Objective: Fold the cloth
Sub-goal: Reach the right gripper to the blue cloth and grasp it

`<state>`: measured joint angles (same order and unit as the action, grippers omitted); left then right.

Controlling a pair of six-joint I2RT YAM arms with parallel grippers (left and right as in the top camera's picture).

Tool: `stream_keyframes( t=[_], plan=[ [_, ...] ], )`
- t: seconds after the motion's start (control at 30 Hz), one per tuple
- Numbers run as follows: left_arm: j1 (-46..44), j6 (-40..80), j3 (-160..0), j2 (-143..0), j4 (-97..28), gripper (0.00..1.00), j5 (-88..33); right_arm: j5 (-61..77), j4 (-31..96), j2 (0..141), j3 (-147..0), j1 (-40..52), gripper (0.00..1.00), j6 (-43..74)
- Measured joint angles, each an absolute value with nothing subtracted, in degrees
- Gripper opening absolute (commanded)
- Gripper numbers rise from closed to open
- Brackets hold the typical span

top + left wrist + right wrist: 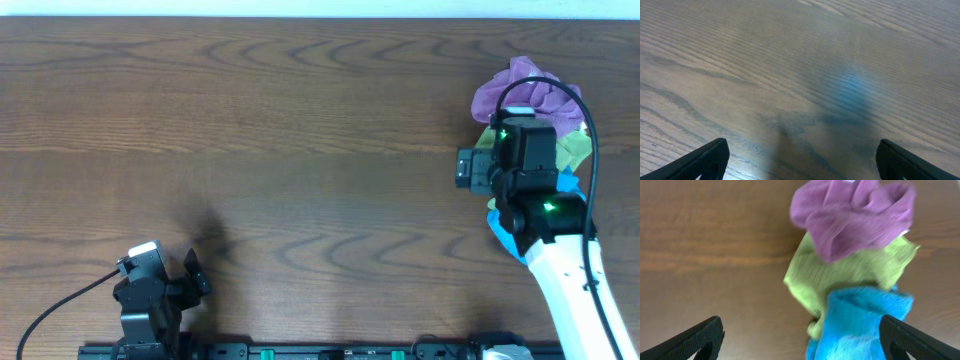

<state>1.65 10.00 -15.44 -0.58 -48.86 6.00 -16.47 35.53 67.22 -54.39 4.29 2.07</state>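
Wood table [300, 120], bare grain over most of it. Cloth pile sits at 3 o'clock of the overhead view, near the right edge. Three cloths bunched together and touching:

- The purple cloth [850, 215] is at the pile's 12 o'clock, crumpled, overlapping the top edge of the green one.
- The light green cloth [850, 272] is in the middle, wrinkled, with a corner sticking out toward 3 o'clock.
- The cloth [860, 325] is at the pile's 6 o'clock.

Right arm [560, 270] comes in from 5 o'clock. Its wrist block and black cable [585, 110] sit above the pile and hide most of the green and blue from overhead. Only slivers of blue show beside the arm.

The cloth is bright sky-blue, fuzzy and plain. It is bunched up, not flat, with its upper edge lying over the green one's lower part. The frame cuts off its bottom.

Right gripper [802, 342] is above the pile, jaws spread wide, gripping nothing. The blue cloth sits between the two fingertips in the wrist view. Can't tell if they touch it.

Left gripper [805, 165] is at 7 o'clock of the table, well apart from the pile. Its jaws are spread wide over bare wood and hold nothing. The left wrist view shows a blurred bluish patch on the wood, unclear what.
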Motion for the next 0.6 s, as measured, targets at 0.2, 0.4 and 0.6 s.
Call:
stream_keyframes(
  t=[0.2, 0.4, 0.6],
  plan=[
    [1.65, 10.0, -15.44, -0.58, -48.86, 0.95, 6.0, -19.79, 36.23, 67.83, -54.39, 0.75, 0.99, 3.27],
    [1.65, 10.0, -15.44, -0.58, -48.86, 0.95, 6.02, -17.32, 37.85, 73.08, -54.39, -7.22, 0.99, 7.05],
    [1.65, 10.0, -15.46, -0.58, -48.86, 0.95, 6.0, -12.25, 37.91, 80.12, -54.39, -10.37, 0.99, 9.96]
  ],
)
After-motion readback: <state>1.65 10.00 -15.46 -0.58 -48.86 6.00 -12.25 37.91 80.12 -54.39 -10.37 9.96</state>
